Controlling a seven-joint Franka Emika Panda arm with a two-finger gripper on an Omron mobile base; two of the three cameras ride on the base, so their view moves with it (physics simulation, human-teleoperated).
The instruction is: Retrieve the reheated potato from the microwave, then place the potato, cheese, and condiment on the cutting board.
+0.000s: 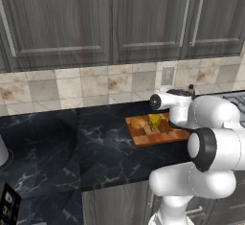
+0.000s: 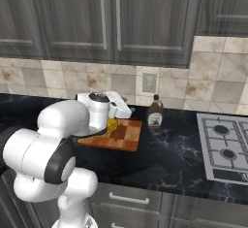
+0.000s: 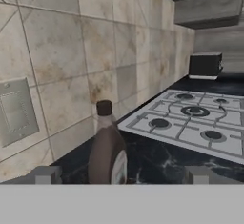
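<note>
You see the potato (image 1: 138,122) and cheese (image 1: 154,121) on the cutting board (image 2: 127,138), the condiment (image 2: 155,112) upright on the counter (image 2: 169,159) beside it near the stove (image 2: 225,147), your jaws spread wide before the bottle.

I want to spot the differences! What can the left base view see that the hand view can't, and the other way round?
Left base view alone: the cutting board carrying the potato and the cheese. Hand view alone: the open gripper facing the upright condiment. Both share the tiled wall and dark counter.
</note>
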